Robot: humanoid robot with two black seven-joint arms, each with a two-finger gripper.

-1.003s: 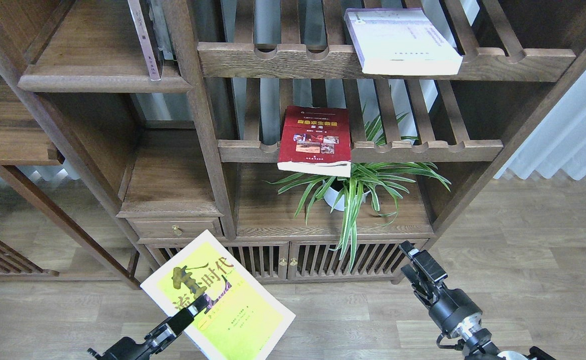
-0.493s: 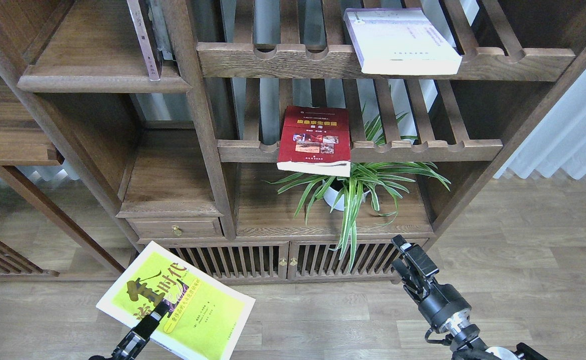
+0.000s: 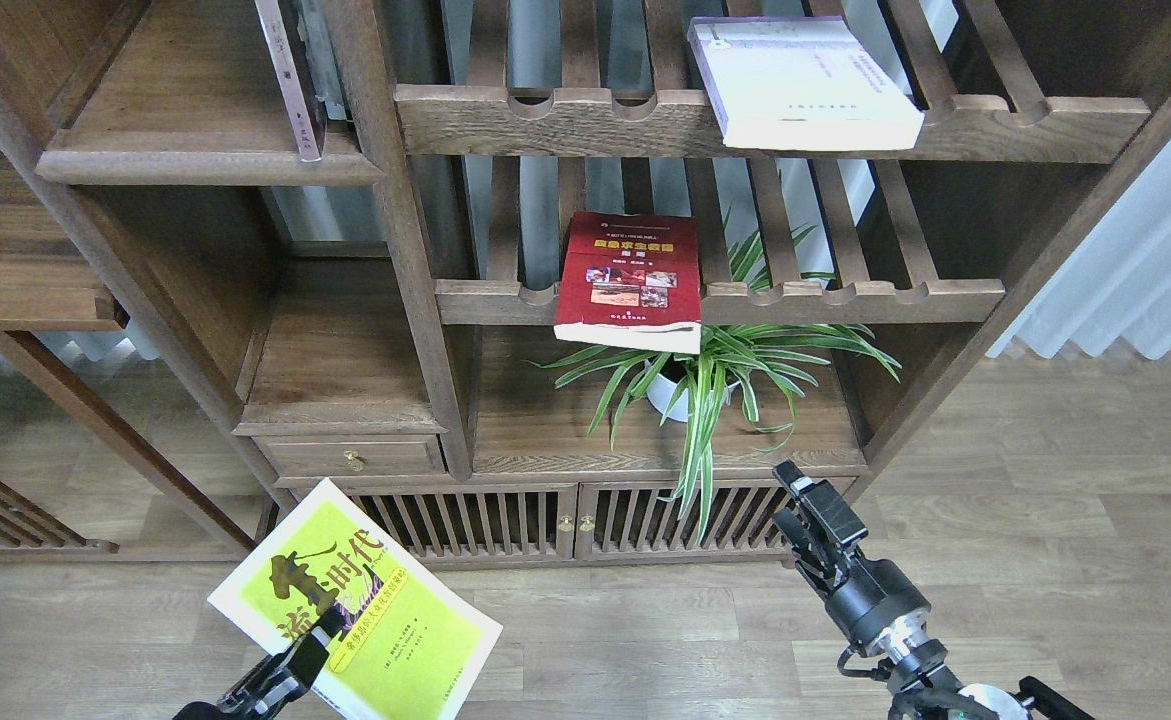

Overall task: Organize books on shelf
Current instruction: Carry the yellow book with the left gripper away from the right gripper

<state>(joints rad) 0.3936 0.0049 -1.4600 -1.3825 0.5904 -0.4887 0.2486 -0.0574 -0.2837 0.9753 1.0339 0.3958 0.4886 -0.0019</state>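
Yellow-green book: low in front of the bookcase, tilted, carried for shelving.
Our left gripper: clamped on its lower edge.
Our right gripper: empty; fingers wide open.
Red book, white book: overhanging slatted shelves.
Solid shelf: likely our target.

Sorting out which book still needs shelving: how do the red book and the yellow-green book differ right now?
The red book lies flat on a slatted shelf, overhanging its front rail; the yellow-green book is held off the floor, tilted, by the left gripper. The red cover carries small photos; the yellow-green one carries large black characters. Both are paperbacks, face up; the red one is thick, the yellow-green one thin.
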